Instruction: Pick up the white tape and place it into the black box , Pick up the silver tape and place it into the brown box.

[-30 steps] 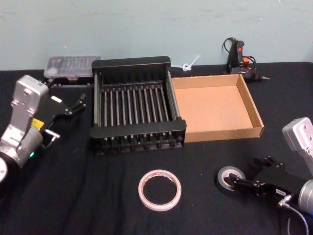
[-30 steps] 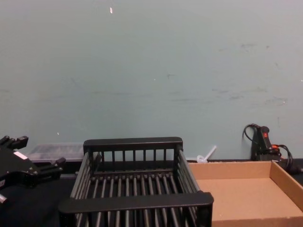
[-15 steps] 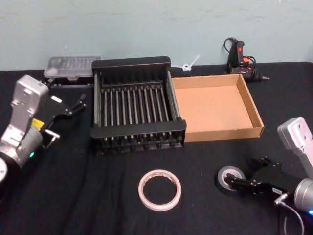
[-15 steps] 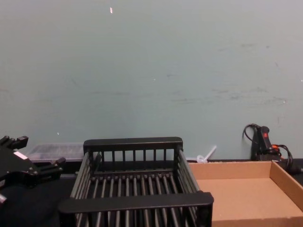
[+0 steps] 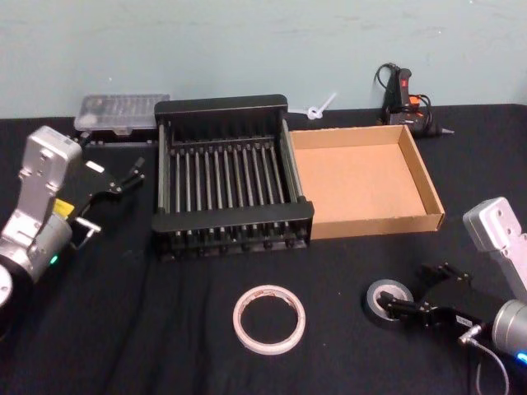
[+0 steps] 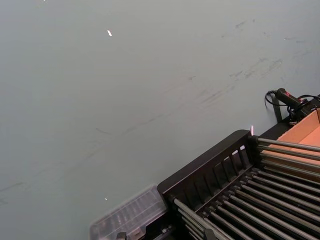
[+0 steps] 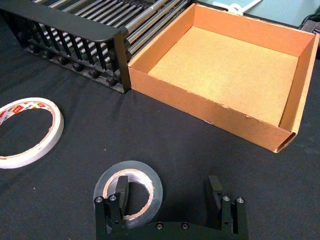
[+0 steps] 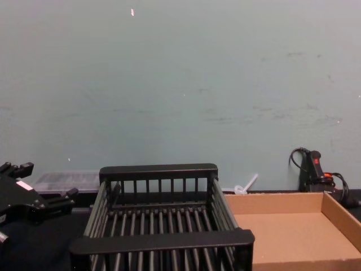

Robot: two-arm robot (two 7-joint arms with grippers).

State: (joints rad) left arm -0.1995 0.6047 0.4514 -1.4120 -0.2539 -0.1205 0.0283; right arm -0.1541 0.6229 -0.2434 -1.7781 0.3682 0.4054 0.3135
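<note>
A: Head view? The right pincer [image 5: 409,298], at lower right, gapes wide around the small thick grey roll of silver tape [image 5: 385,298] on the black table [image 5: 165,329], seemingly to grip it. The thin white tape ring [image 5: 268,318] lies bottom centre.

B: Left pincer [image 5: 111,196], mid-left, sits idle and open beside the black slatted crate [image 5: 230,218].

A: Right wrist view: one finger [image 7: 121,192] stands in the roll's hole; the shallow brown cardboard tray [image 7: 210,107] holds nothing.

B: Chest view: the crate is bare too.
</note>
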